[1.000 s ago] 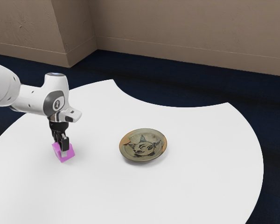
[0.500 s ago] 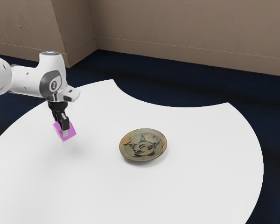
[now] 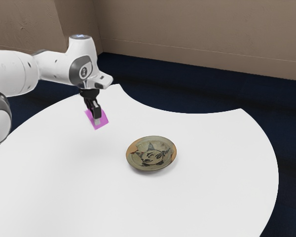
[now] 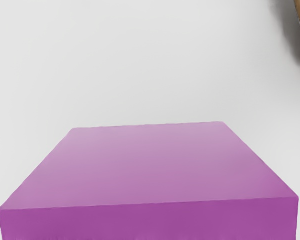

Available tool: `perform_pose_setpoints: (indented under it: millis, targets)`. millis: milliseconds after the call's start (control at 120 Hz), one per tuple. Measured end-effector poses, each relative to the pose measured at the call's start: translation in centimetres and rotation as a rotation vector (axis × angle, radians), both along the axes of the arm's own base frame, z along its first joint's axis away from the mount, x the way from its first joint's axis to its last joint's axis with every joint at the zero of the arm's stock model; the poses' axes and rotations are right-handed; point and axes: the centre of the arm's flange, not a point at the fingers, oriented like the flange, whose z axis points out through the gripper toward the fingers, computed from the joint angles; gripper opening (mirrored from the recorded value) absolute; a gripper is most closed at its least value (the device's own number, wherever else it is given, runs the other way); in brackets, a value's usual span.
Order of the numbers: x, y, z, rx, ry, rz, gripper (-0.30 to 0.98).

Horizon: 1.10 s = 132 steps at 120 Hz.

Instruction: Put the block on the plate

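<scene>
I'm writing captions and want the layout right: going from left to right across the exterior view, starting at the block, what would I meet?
Pink block, held up in the air → patterned plate → table's right-hand edge → dark floor.

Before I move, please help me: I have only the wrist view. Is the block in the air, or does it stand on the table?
Observer: In the exterior view, the block is in the air above the table.
Operator: Thank you. And which thing does hold it?
Observer: The gripper is shut on it.
Operator: Of the plate I see only a piece of edge. Does something lie on it?
Observer: No, nothing lies on the plate; its whole painted inside is visible.
</scene>
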Motion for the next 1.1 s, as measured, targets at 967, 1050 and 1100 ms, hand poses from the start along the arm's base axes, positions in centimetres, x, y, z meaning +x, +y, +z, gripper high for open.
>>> perform_pose_setpoints:
  millis: [967, 1050, 1100]
  targets:
    - [1.4, -21.4, -4.1, -0.066, 0.034, -0.312, 0.37]
    - [1.4, -21.5, -5.3, -0.066, 0.047, -0.315, 0.37]
    - [1.4, -21.5, -5.9, -0.065, 0.054, -0.317, 0.37]
